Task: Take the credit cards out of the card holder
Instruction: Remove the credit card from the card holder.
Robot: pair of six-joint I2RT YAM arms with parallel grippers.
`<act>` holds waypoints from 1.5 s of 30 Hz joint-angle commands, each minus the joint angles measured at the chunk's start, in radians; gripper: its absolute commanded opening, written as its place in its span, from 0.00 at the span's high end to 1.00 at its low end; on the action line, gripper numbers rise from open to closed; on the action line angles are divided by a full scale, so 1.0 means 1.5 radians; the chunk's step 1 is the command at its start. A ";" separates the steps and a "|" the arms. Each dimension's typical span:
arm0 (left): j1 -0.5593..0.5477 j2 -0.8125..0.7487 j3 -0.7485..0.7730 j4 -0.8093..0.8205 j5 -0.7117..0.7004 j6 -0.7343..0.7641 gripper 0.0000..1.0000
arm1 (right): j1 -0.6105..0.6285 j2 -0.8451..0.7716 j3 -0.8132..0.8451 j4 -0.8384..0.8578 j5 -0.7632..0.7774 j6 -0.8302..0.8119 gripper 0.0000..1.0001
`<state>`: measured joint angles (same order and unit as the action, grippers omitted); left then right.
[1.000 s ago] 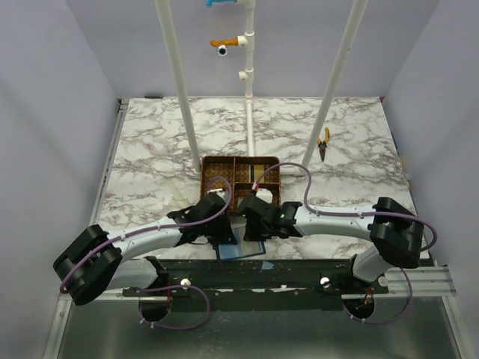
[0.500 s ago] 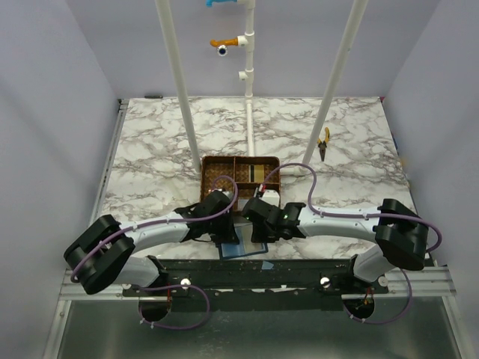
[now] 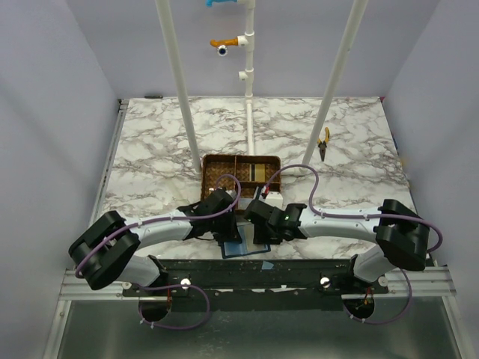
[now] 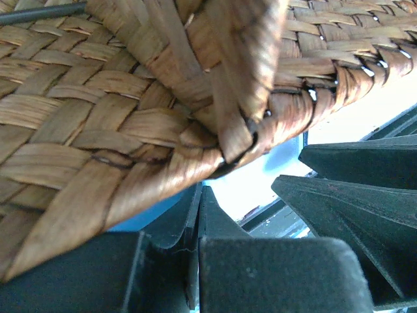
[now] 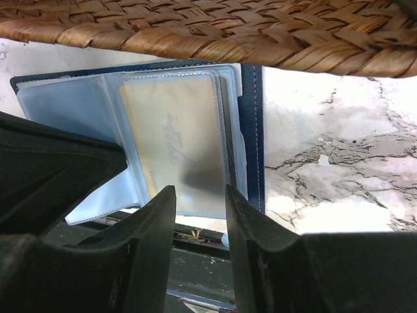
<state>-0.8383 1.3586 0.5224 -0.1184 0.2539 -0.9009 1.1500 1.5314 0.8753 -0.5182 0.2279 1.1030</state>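
The navy card holder (image 3: 238, 249) lies open at the table's near edge, between the two grippers. In the right wrist view its clear sleeves show, with a gold credit card (image 5: 176, 140) inside one and the navy cover (image 5: 253, 130) to the right. My right gripper (image 5: 199, 195) hangs open just above that card's near end, with nothing between its fingers. Another gold card (image 3: 258, 172) lies in the wicker tray. My left gripper (image 4: 199, 192) is shut, close under the tray's woven edge (image 4: 130, 130) and at the holder's left side (image 3: 223, 226).
The brown wicker divided tray (image 3: 217, 170) stands just behind the holder, and its rim fills the top of the right wrist view (image 5: 228, 29). Yellow-handled pliers (image 3: 322, 143) lie at the back right. White poles (image 3: 249, 127) rise behind the tray.
My right gripper has opened above the holder. The left arm has shifted slightly right, gripper still shut.
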 commanded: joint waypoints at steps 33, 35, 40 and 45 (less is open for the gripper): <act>-0.003 -0.091 -0.020 -0.055 -0.046 0.022 1.00 | -0.001 0.069 0.010 0.108 -0.052 -0.019 0.82; -0.003 -0.114 -0.016 -0.081 -0.058 0.025 1.00 | -0.001 0.073 0.014 0.111 -0.053 -0.021 0.82; -0.003 -0.173 -0.010 -0.158 -0.095 0.031 1.00 | -0.002 0.082 0.022 0.117 -0.054 -0.025 0.84; -0.003 -0.225 -0.032 -0.201 -0.118 0.027 1.00 | -0.002 0.093 0.033 0.126 -0.065 -0.032 0.86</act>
<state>-0.8398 1.0748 0.4931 -0.3298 0.1406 -0.8719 1.1500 1.6367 0.8986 -0.3401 0.1482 1.0725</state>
